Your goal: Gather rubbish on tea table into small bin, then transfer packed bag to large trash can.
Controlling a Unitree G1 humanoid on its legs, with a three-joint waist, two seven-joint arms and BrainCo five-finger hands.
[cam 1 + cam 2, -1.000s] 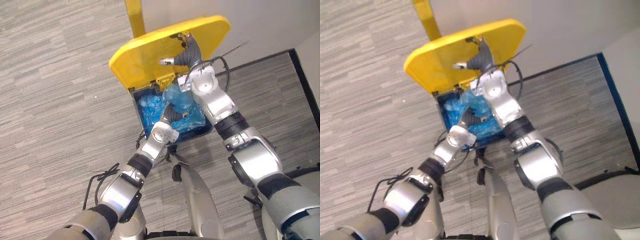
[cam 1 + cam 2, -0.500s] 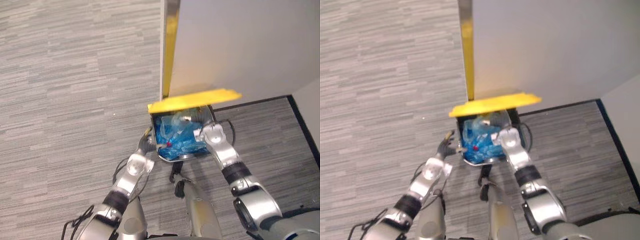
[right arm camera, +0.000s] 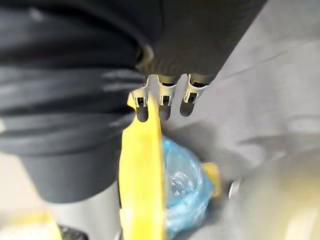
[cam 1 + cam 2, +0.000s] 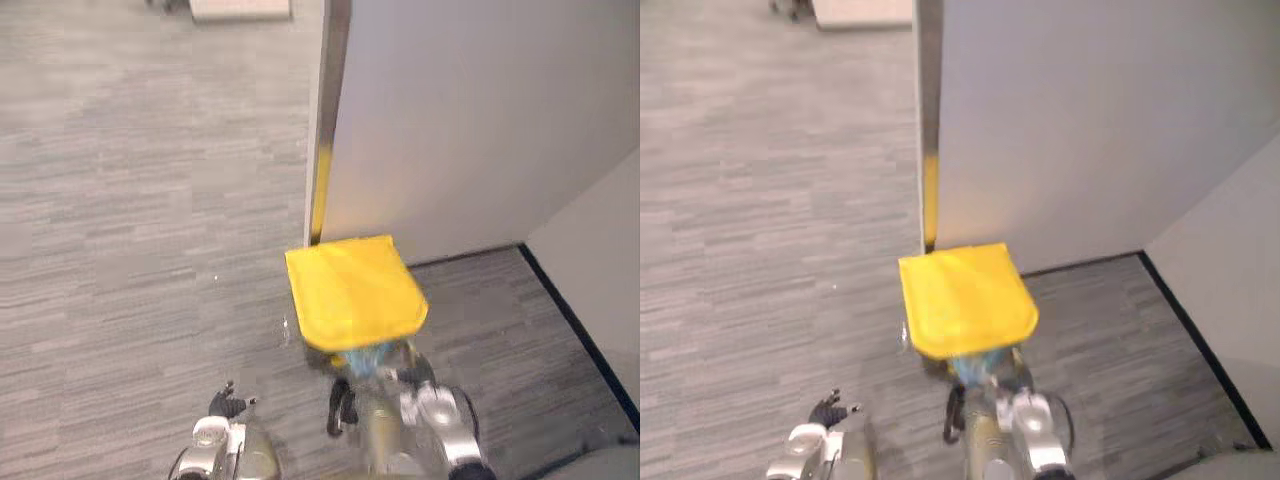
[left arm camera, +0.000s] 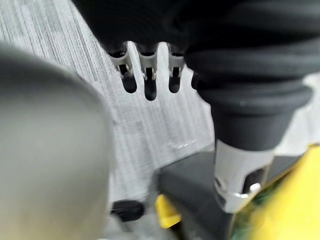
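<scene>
A large dark trash can (image 5: 192, 182) stands at the foot of a pale grey wall panel (image 4: 460, 120), with its flat yellow plastic lid (image 4: 352, 290) lowered over it. A crinkled blue plastic bag (image 3: 182, 187) sits inside and bulges out under the lid's near edge. The right hand (image 3: 161, 102) hangs just by that edge, fingers relaxed, holding nothing. The left hand (image 4: 226, 405) is low over the grey striped floor (image 4: 120, 250), to the can's left and apart from it, its fingers loose and empty too.

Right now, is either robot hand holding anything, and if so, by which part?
Nothing is held. The left hand is open over the floor; the right hand is open too, by the edge of the yellow lid, near the blue bag.
</scene>
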